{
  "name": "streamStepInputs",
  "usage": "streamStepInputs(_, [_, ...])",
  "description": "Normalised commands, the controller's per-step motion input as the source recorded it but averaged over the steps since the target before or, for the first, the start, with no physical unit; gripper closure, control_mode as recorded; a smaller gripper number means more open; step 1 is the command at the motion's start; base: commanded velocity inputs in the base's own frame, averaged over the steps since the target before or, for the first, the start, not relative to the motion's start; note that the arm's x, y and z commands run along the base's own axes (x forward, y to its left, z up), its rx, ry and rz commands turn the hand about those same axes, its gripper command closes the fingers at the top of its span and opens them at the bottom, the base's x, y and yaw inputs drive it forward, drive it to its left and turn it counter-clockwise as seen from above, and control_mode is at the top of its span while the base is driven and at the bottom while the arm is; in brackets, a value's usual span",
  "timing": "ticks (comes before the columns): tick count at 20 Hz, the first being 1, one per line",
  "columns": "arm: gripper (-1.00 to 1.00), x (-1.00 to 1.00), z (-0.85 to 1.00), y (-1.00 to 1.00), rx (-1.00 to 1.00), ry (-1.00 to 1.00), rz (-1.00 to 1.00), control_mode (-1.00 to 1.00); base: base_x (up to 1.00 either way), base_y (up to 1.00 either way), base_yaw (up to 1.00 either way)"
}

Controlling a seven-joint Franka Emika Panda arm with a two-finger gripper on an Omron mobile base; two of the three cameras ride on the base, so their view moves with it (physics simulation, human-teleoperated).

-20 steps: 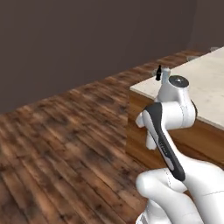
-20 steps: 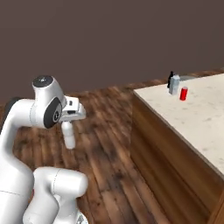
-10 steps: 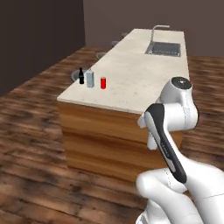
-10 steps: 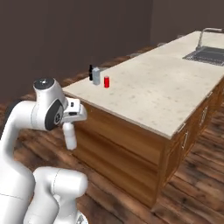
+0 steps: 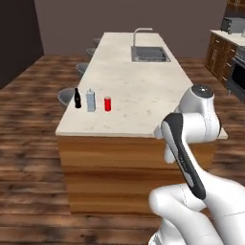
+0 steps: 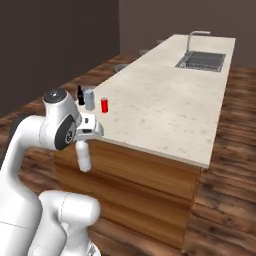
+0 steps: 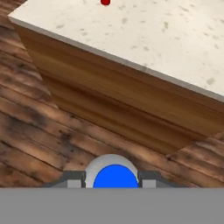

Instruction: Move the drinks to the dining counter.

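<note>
Base has driven and swung round: a second ago both base views caught just a corner of the island, half a second ago its near end, now the whole length square ahead. That's camera motion; nothing on the top has shifted.

Desk [image 5: 143, 95] is the long pale speckled island, sink [image 5: 150, 53] and curved faucet [image 5: 139, 32] at the far end, grey stools [image 5: 67, 96] along the left side. This is the drop-off surface, so my read is the carry leg is nearly done and the placing remains.

Arm is folded in tight against the base, likely to keep the load clear of the wooden side panel while driving.

Carton [image 5: 91, 100], pale blue-grey, stands upright near the left front corner of the desk, with a dark bottle [image 5: 77, 97] just beside it on the left and the red can [image 5: 107, 103] just beside on the right. Those two drinks look delivered.

Water bottle [image 6: 84, 155] is in the jaws [image 7: 112, 178], hanging below the hand in the right base view, off the desk and below its edge, in front of the wood panel. Hand view shows its blue cap [image 7: 114, 176] pinched between the two fingertips [image 7: 72, 177], so the jaws are closed on the neck.

Next call, as I judge it: lift above the edge before reaching in, or the bottle clips the overhang.
</note>
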Motion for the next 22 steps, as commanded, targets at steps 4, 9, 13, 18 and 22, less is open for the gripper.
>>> streamStepInputs(4, [1.0,0.0,0.0,0.0,0.0,0.0,0.0,1.0,0.83,0.85,-0.2])
streamStepInputs(9, [1.0,0.0,0.0,0.0,0.0,0.0,0.0,1.0,0.78,0.52,-0.18])
streamStepInputs(13, [1.0,0.0,0.0,0.0,0.0,0.0,0.0,1.0,0.34,0.05,-0.26])
streamStepInputs(18, [1.0,0.0,0.0,0.0,0.0,0.0,0.0,1.0,0.17,0.19,-0.34])
streamStepInputs(22, [1.0,0.0,0.0,0.0,0.0,0.0,0.0,1.0,0.26,0.68,-0.3])
